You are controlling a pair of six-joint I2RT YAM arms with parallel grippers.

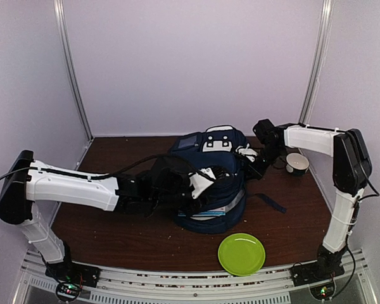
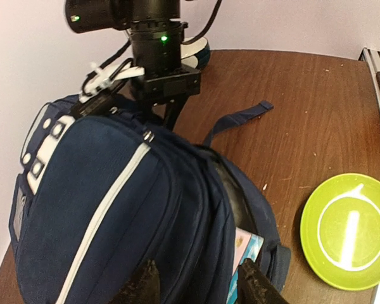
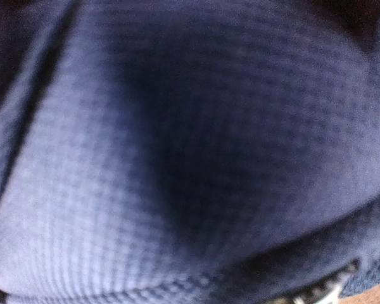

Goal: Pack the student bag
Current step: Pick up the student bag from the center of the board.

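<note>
Left pincer (image 2: 199, 284) parted astride student bag (image 2: 114, 209) rim; right pincer (image 2: 170, 115) clenched at its top

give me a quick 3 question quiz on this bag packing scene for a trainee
1. True or false: the green plate lies inside the student bag.
2. Pick one. The cup stands: A) on the plate, B) right of the bag, apart from it, C) inside the bag.
3. Fill in: the long stripe on the bag's outside is ___.

Key: 1 false; 2 B; 3 white.
</note>
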